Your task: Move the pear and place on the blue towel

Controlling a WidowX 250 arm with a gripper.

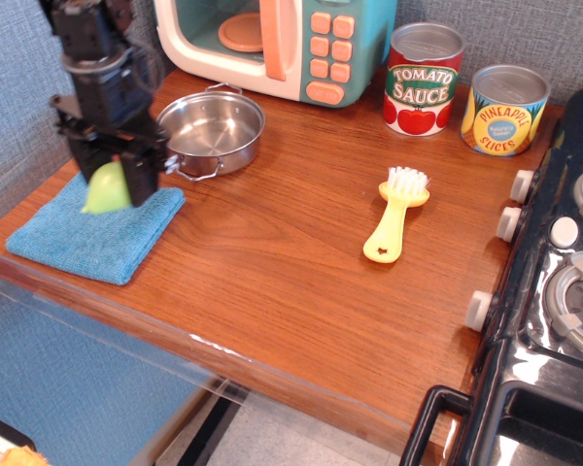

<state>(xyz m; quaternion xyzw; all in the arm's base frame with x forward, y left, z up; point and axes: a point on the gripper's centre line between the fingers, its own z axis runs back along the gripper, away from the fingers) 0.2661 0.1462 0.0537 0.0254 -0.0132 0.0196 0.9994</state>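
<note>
The light-green pear (107, 188) is held in my black gripper (110, 180), which is shut on it. The gripper hangs over the right part of the blue towel (83, 236), which lies at the table's front left. The pear's lower end is at or just above the towel's surface; I cannot tell whether it touches. The arm rises to the upper left corner.
A steel pot (212, 129) stands just right of the gripper. A toy microwave (272, 44) is behind it. A yellow brush (396, 226) lies mid-table. A tomato sauce can (424, 78) and a pineapple can (505, 109) stand at the back right. A toy stove (554, 291) is at the right.
</note>
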